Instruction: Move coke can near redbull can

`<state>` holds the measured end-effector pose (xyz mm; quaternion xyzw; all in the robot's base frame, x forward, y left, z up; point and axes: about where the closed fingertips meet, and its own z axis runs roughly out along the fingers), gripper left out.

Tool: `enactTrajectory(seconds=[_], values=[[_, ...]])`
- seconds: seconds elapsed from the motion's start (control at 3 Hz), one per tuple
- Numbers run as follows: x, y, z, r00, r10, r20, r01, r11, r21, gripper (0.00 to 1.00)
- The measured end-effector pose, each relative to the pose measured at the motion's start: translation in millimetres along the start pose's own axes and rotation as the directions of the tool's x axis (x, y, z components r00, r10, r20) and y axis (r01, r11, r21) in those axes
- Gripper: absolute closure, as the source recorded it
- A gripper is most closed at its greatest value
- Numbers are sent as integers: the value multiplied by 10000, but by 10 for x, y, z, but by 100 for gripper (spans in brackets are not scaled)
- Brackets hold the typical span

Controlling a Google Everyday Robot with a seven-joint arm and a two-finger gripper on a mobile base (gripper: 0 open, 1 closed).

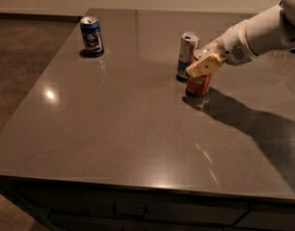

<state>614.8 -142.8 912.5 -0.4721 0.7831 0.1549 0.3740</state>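
With the gripper (204, 65) opening at the top of the coke can (199, 83), which stands on the desk (113, 129) just beside the redbull can (188, 55) toward the far right corner, placement appears nearly complete, so the next move calls for a straight upward withdrawal.

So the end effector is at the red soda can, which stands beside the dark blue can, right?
No. In the camera view, the red soda can at the end effector stands beside the slim silver-and-blue can; the dark blue can sits apart, far left.
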Motion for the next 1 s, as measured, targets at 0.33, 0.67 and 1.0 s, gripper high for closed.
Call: enactTrajectory(seconds=[0.33, 0.67, 1.0], values=[[-10, 15, 16, 10000, -25, -8, 25, 10000, -38, 15], [-17, 26, 33, 10000, -39, -11, 39, 10000, -73, 0], [-17, 26, 34, 10000, -40, -11, 40, 10000, -74, 0]])
